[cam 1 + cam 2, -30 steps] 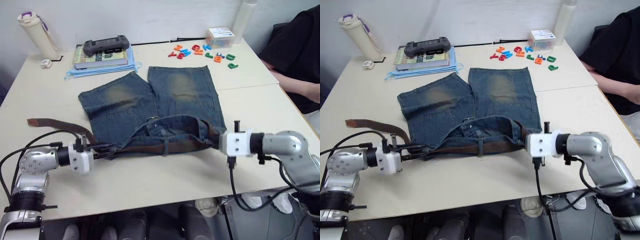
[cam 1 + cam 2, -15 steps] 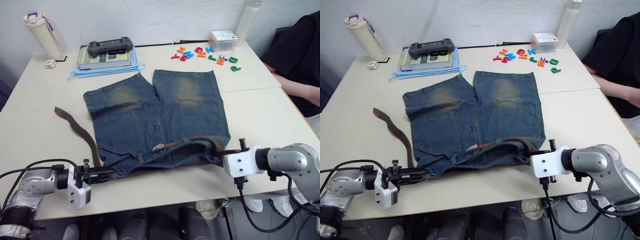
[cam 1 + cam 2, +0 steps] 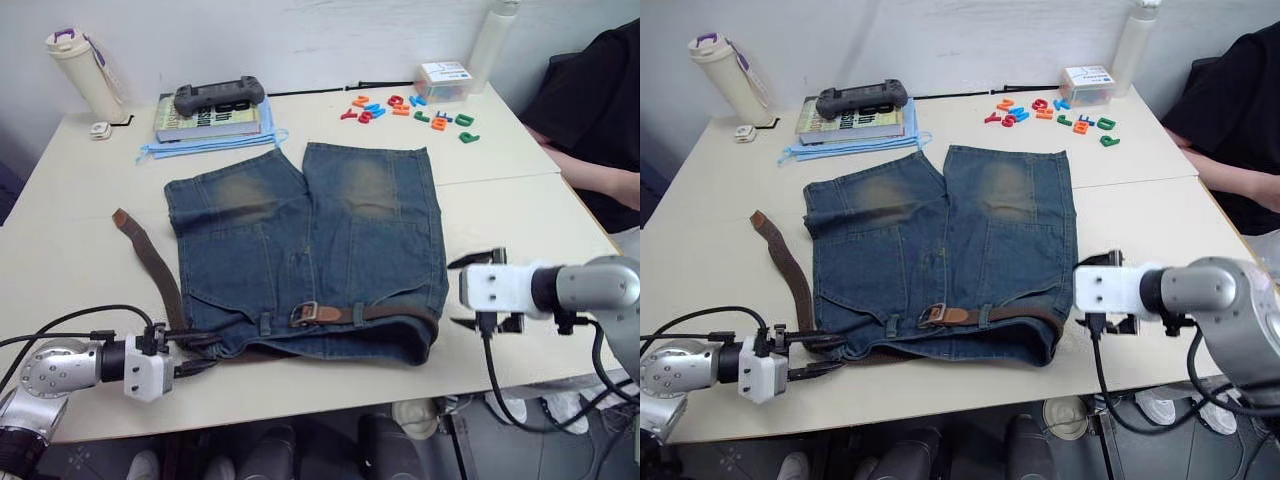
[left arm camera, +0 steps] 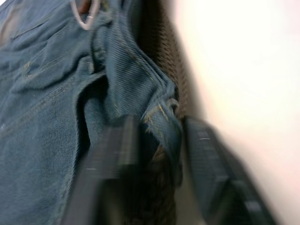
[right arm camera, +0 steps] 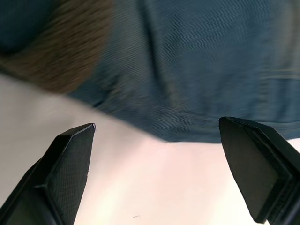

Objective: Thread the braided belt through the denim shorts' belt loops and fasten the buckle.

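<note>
Denim shorts lie flat mid-surface, braided belt along the waistband, buckle at six o'clock. The left claw is opening around the waistband corner at eight o'clock; a tug could bunch the denim. The right claw gapes empty at four o'clock.

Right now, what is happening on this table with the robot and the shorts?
A two-armed robot is putting a braided belt on denim shorts that lie flat on the table. The belt runs along the waistband near the robot, its buckle at the front; the free end trails on the table to the robot's left. The left gripper is opening around the waistband corner and belt. The right gripper hangs open beside the shorts, holding nothing.
</note>
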You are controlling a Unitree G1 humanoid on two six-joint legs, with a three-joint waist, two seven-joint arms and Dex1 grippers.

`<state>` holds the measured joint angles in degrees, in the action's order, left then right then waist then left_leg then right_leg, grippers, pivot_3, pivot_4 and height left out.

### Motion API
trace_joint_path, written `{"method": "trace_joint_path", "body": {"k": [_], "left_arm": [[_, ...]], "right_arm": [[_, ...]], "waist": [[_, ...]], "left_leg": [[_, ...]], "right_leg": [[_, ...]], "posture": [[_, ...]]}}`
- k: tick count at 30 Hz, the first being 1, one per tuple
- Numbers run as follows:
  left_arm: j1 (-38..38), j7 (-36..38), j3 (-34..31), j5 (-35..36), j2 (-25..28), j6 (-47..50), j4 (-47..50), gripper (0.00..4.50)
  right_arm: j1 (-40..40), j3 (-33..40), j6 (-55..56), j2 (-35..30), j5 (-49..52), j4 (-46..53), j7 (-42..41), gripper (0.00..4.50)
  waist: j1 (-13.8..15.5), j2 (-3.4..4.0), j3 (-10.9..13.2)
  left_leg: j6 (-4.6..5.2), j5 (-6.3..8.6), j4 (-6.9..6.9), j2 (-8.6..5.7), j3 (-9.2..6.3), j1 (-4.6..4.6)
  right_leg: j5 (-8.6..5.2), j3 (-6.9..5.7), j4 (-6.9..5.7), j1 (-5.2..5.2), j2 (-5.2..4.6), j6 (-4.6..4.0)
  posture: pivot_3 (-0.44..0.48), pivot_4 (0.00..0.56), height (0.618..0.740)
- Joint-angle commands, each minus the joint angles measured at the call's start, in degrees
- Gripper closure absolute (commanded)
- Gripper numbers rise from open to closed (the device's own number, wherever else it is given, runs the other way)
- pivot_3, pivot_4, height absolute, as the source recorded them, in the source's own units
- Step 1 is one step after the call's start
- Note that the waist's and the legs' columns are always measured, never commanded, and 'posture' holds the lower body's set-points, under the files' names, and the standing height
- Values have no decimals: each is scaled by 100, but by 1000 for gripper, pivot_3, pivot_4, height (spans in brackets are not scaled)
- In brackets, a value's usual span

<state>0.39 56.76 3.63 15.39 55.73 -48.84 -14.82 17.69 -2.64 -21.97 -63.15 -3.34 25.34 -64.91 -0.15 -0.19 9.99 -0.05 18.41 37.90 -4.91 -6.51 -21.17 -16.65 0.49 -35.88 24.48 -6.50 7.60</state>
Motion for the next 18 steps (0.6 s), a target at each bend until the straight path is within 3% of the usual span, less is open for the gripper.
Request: {"method": "trace_joint_path", "body": {"k": [1, 6, 11, 18], "left_arm": [[297, 229, -349, 744, 310, 997, 719, 746], [802, 689, -1029, 1896, 919, 2865, 1811, 746], [666, 708, -1560, 2976, 1203, 5040, 2483, 746], [-680, -1151, -1385, 3364, 17, 7415, 2164, 746]], "right_arm": [[278, -10, -313, 51, 83, 119, 48, 0], [938, 165, -956, 328, 377, 57, 308, 0], [1529, 393, -1976, 1001, 909, 93, 781, 0], [1886, 511, -3182, 2356, 1221, -54, 2037, 0]], "waist": [[1, -1, 1], [-31, -2, 10], [-12, -1, 12], [2, -1, 12]], "left_leg": [[-1, 3, 0, 2, 0, -3], [-1, 12, -1, 16, 8, -8], [-9, 17, -2, 27, 5, -5], [-13, 17, 2, 22, 2, -6]], "right_leg": [[0, 0, 2, 2, 0, -1], [-2, 5, 15, 6, -1, -4], [-8, 2, 8, 7, 6, -14], [-10, 1, -7, 12, 21, -18]], "posture": [[0, 150, 738], [0, 150, 738], [0, 150, 738], [0, 150, 738]]}}
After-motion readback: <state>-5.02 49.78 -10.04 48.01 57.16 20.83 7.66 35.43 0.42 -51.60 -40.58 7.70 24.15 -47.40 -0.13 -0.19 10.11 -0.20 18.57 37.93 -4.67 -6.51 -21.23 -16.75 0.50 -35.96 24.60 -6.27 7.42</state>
